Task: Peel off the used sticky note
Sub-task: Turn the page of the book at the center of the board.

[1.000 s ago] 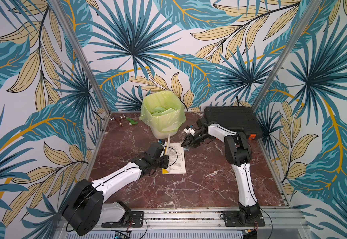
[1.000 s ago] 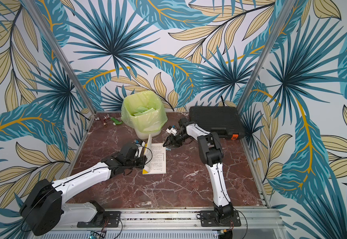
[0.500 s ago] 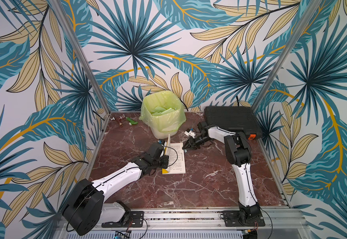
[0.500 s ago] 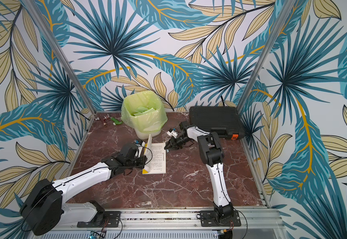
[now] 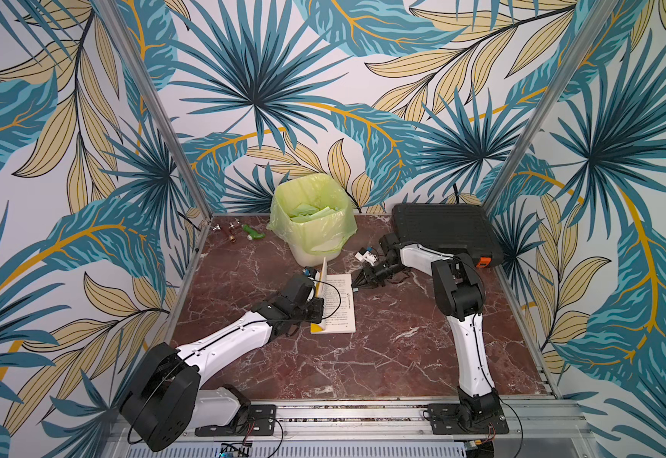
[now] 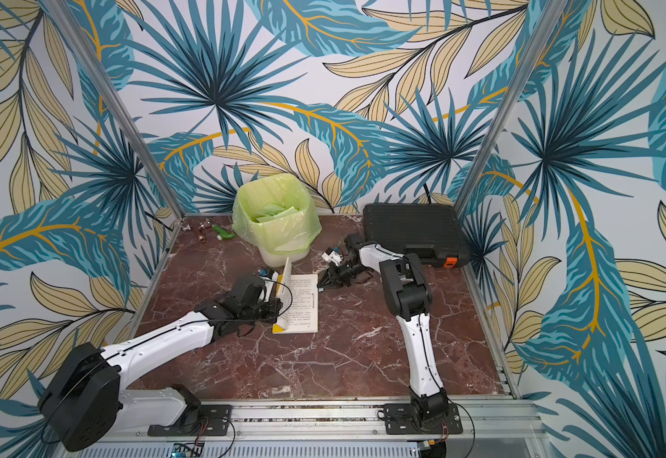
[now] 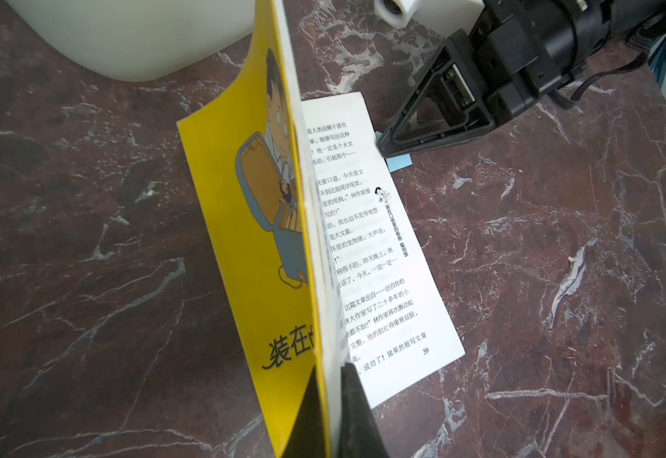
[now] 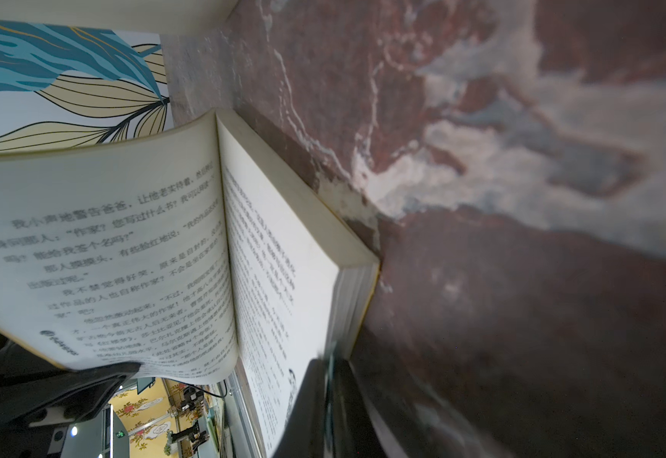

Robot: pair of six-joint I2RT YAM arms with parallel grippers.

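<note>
A yellow-covered book [image 5: 339, 303] [image 6: 303, 303] lies open on the marble table. My left gripper [image 7: 333, 380] [image 5: 318, 311] is shut on the front cover [image 7: 244, 198] and a sheaf of pages, holding them upright. A small blue sticky note [image 7: 399, 162] [image 5: 355, 290] pokes out from the outer edge of the flat page [image 7: 383, 277]. My right gripper [image 8: 329, 365] [image 5: 357, 283] [image 6: 320, 286] lies low on the table at that edge. It is shut on the note, seen as a thin teal sliver [image 8: 330, 357] between the dark fingers [image 8: 303, 396].
A white bin lined with a green bag [image 5: 311, 222] stands just behind the book. A black case [image 5: 446, 230] lies at the back right, behind the right arm. Small fittings [image 5: 240, 232] lie in the back left corner.
The right gripper has closed on the blue note. The left arm and the raised cover have stayed put.
</note>
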